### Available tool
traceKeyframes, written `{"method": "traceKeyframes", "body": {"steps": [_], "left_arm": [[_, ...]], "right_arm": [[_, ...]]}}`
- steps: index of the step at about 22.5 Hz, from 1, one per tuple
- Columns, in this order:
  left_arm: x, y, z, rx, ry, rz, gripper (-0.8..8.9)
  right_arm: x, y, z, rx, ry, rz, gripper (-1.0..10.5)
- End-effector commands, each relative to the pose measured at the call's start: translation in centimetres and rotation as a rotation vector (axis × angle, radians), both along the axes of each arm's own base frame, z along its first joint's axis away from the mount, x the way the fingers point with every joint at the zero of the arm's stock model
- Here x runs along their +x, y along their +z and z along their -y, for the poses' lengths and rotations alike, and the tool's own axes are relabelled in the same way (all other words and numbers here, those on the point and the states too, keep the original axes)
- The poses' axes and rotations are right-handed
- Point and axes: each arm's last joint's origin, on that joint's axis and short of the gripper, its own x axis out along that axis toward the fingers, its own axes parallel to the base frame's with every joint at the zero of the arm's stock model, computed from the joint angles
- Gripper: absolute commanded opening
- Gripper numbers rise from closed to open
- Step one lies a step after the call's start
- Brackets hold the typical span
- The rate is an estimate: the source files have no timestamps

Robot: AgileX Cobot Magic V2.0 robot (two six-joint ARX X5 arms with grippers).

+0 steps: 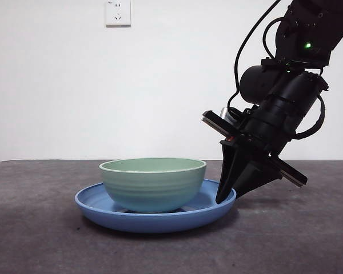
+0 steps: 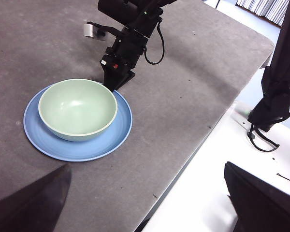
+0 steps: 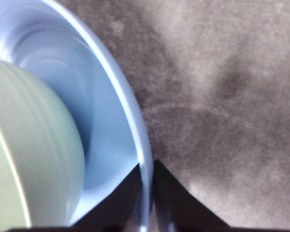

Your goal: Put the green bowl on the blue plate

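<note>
The green bowl (image 1: 152,185) stands upright inside the blue plate (image 1: 100,204), which lies flat on the dark grey table. My right gripper (image 1: 222,200) leans down from the upper right to the plate's right edge. In the right wrist view its jaws (image 3: 146,169) are closed on the plate's rim (image 3: 135,121), one jaw inside and one outside, beside the bowl's wall (image 3: 34,159). The left wrist view shows bowl (image 2: 77,108), plate (image 2: 113,137) and the right gripper (image 2: 112,87) from afar. My left gripper (image 2: 145,193) hangs open, high and near the table's edge.
The grey table (image 2: 183,87) ends at a rounded edge with a white surface (image 2: 217,193) beyond it. A black stand with cables (image 2: 275,96) rises there. A wall socket (image 1: 118,12) sits on the white wall behind.
</note>
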Motion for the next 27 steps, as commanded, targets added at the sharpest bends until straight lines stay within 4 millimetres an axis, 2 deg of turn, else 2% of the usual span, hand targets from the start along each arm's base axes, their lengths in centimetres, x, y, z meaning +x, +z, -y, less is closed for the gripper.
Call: {"method": "traceKeyframes", "body": {"steps": [1,3,5,9,11,14,18,22,27], "left_arm": [[0.0,0.3,0.0,-0.015,-0.004,0.006,5.01],[0.0,0.3,0.0,-0.015,-0.004,0.006,5.01],[0.0,0.3,0.0,-0.015,-0.004,0.006,5.01],[0.0,0.3,0.0,-0.015,-0.004,0.006,5.01],[0.0,0.3,0.0,-0.015,-0.004,0.006,5.01],[0.0,0.3,0.0,-0.015,-0.004,0.006,5.01],[0.0,0.3,0.0,-0.015,-0.004,0.006,5.01],[0.0,0.3,0.0,-0.015,-0.004,0.006,5.01],[0.0,0.3,0.0,-0.015,-0.004,0.006,5.01]], "right_arm": [[0.4,0.1,-0.3,-0.004,0.000,0.011,2.0],[0.4,0.3,-0.2,-0.017,0.000,0.027,2.7],[0.3,1.3,0.0,-0.018,-0.004,0.057,2.7],[-1.0,5.9,0.8,-0.039,-0.023,0.192,3.0],[-2.4,8.9,1.5,-0.060,-0.037,0.271,3.7],[-5.9,13.5,2.7,-0.100,-0.030,0.390,4.6],[-12.2,17.9,4.3,-0.216,-0.004,0.503,5.2],[-16.8,19.7,5.5,-0.251,0.012,0.574,5.4],[-21.8,20.6,7.1,-0.165,0.058,0.690,5.4]]}}
